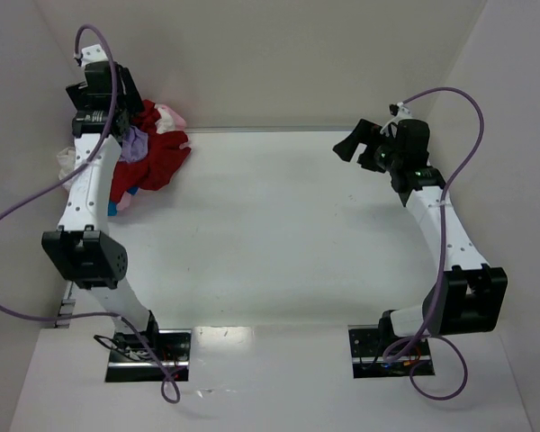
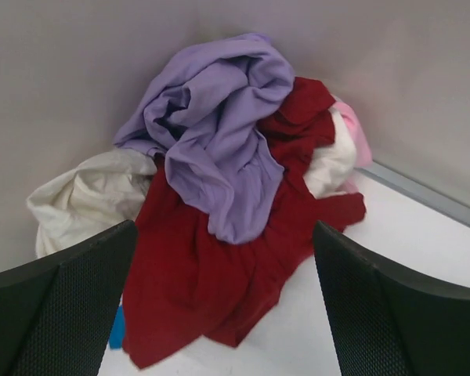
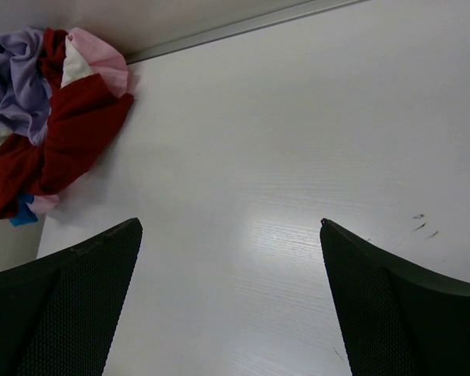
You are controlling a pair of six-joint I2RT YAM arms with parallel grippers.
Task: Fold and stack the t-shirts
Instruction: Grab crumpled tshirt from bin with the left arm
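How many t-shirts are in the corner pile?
4: lavender on top, red beneath it, white at the left, pale pink at the back right. A blue scrap hints at more hidden.

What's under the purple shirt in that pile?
The purple shirt lies on the red shirt. A white shirt shows at its left, a pink shirt at its right. Anything deeper is covered.

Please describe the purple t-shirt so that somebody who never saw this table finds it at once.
Look at the far left corner of the white table, where crumpled t-shirts lie heaped against the wall. The lavender t-shirt sits on top, draped over the red t-shirt. It alone is purple; its neighbours are red, white and pink.
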